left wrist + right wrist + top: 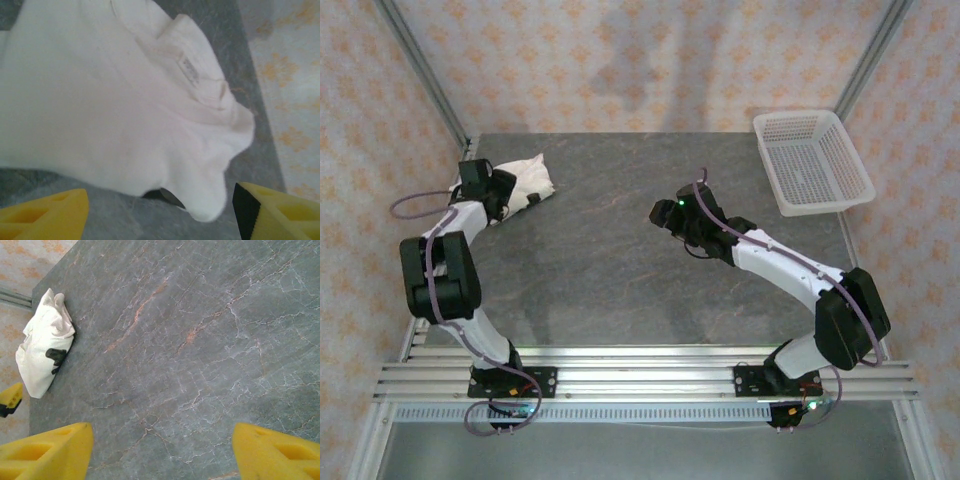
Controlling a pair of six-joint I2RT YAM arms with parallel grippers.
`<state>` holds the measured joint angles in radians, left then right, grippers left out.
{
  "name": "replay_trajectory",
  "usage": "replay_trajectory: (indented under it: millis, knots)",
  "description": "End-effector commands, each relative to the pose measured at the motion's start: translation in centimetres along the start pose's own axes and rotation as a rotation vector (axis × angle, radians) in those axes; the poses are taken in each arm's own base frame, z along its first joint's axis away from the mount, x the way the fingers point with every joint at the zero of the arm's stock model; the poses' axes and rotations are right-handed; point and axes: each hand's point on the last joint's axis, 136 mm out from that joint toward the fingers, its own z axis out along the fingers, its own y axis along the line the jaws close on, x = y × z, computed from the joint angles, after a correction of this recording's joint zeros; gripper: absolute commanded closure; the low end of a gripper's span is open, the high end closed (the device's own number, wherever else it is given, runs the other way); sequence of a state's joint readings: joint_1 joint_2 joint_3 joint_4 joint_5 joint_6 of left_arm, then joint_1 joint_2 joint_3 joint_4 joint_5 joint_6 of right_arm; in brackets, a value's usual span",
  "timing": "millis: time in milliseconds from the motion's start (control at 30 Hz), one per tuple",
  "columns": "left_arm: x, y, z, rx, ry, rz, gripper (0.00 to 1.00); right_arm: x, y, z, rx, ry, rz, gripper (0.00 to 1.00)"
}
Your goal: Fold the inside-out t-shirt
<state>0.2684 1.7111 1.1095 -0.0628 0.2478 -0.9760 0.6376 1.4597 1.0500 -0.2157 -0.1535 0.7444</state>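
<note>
The bunched shirt (527, 180) lies at upper left, just ahead of the spread left gripper (161, 202); the right gripper (162, 440), also spread, hangs mid-frame, well apart.

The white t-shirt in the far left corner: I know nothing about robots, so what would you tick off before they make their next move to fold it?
1. T-shirt spread flat: not ok, it lies bunched in a heap.
2. Left gripper open and over the cloth: ok, fingers wide, gripping nothing.
3. Right gripper free: ok, open over bare table.
4. Right gripper close to the T-shirt: not ok, it hovers mid-table, apart from it.
5. Sleeves and hem located: cannot tell, folds hide them.
6. Basket out of the way: ok, far right corner.
</note>
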Motion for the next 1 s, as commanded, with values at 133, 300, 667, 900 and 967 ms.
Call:
replay_trajectory:
  millis: [133,300,667,900,967]
  knots:
    - [1.3,2.0,2.5,-0.072,0.058,-0.14,0.22,-1.8,1.1,-1.4,-0.011,-0.047,-0.038,0.26]
    - [1.2,2.0,4.5,-0.058,0.061,-0.157,0.22,-1.8,1.0,-1.4,-0.013,-0.051,-0.025,0.26]
    - [-1.1,-0.5,7.3,-0.013,0.004,0.068,0.26,-1.6,1.1,-1.2,-0.013,-0.037,-0.029,0.26]
    - [-1.7,-1.2,10.4,0.016,0.018,0.028,0.26,-1.7,1.4,-0.8,-0.014,-0.03,-0.033,0.26]
    - [-2.0,-1.4,11.3,0.018,0.015,0.029,0.26,-1.6,1.5,-0.7,-0.013,-0.025,-0.035,0.26]
